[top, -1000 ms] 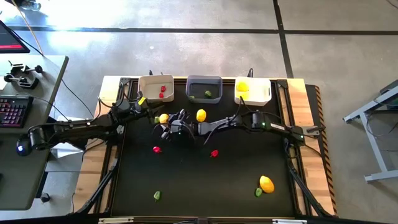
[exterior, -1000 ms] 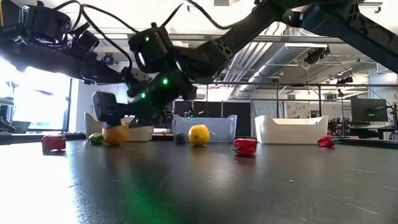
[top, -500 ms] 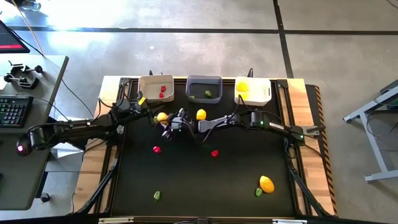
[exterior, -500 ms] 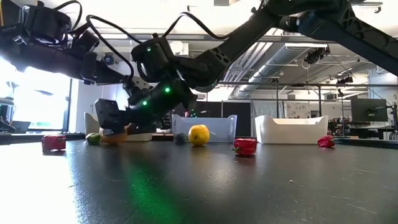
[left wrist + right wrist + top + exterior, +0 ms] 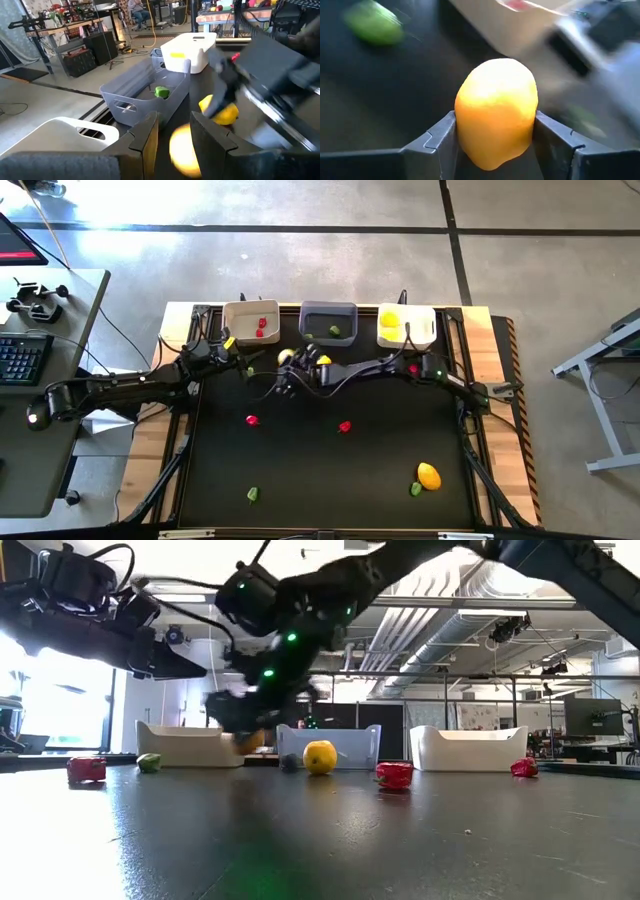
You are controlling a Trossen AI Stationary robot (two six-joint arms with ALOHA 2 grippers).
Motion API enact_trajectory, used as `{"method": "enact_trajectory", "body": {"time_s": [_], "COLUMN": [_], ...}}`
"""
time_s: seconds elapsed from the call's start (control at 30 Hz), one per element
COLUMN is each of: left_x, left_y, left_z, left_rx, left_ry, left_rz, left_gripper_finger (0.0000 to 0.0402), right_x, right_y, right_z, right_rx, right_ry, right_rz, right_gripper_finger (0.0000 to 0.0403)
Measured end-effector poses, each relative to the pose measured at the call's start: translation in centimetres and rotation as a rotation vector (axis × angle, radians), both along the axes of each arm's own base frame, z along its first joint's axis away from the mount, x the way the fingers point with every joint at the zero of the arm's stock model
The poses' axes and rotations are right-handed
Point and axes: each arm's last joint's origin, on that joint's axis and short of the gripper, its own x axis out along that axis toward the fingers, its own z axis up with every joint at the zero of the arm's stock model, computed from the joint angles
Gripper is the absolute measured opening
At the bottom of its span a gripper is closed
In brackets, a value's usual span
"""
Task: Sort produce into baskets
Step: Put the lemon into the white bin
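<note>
Right wrist view is showing my right hand point(image 5: 495, 145) clamping 1 yellow-orange lemon point(image 5: 496, 112), lifting it near the cream-white basket point(image 5: 251, 320). I'm reckoning it needs carrying to the white basket point(image 5: 408, 327) holding yellow pieces.

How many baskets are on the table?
3, in a row along the table's far edge: the cream-white basket on the left, the dark grey basket in the middle, the white basket on the right. None looks hidden.
</note>
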Motion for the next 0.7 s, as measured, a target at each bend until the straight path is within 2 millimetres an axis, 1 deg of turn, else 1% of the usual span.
{"method": "enact_trajectory", "body": {"time_s": [0.1, 0.27, 0.47, 0.57, 0.7], "left_x": [0.0, 0.0, 0.0, 0.0, 0.0], "left_y": [0.0, 0.0, 0.0, 0.0, 0.0], "left_z": [0.0, 0.0, 0.0, 0.0, 0.0], "left_rx": [-0.001, -0.001, -0.001, -0.002, -0.003], "left_ry": [0.002, 0.002, 0.002, 0.001, 0.001], "left_rz": [0.000, 0.000, -0.001, 0.000, 0.000], "left_gripper_finger": [0.0100, 0.0100, 0.0100, 0.0100, 0.0100], "right_x": [-1.9, -5.8, -10.9, -13.5, -16.7], "right_y": [-0.2, -0.5, -0.7, -1.1, -1.9], "right_z": [1.6, 4.9, 8.6, 9.5, 9.6], "right_rx": [-0.081, -0.185, -0.264, -0.276, -0.217], "right_ry": [0.130, 0.310, 0.425, 0.427, 0.385], "right_rz": [-0.099, -0.257, -0.445, -0.552, -0.613], "right_gripper_finger": [0.0192, 0.0189, 0.0188, 0.0188, 0.0188]}}
